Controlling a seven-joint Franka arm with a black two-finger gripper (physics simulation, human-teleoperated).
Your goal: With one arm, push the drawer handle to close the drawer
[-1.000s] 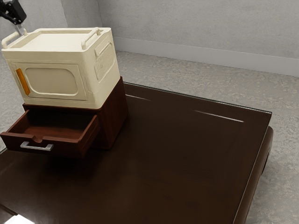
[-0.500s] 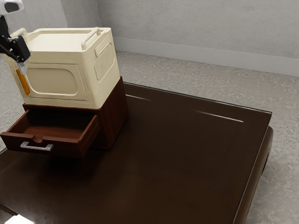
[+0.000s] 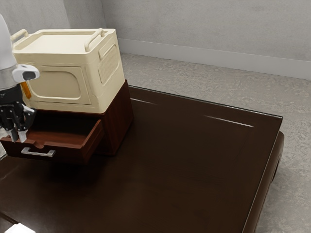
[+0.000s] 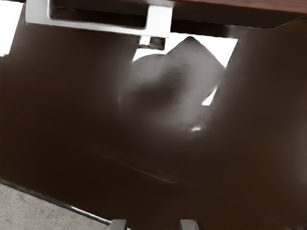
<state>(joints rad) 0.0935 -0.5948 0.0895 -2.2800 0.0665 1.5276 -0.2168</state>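
Tool (image 3: 18, 138) part-open, nothing btwn fingers; handle (image 3: 39, 153) on front of pulled-out drawer (image 3: 68, 154), above counter (image 3: 184, 170). Best lower to handle ht., centre, push straight in w/o twisting.

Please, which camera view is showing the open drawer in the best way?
The exterior view: it shows the drawer's front, one side and part of its inside, and how it sticks out from the dark cabinet. The wrist view shows a strip of its wood, with the silver handle close up.
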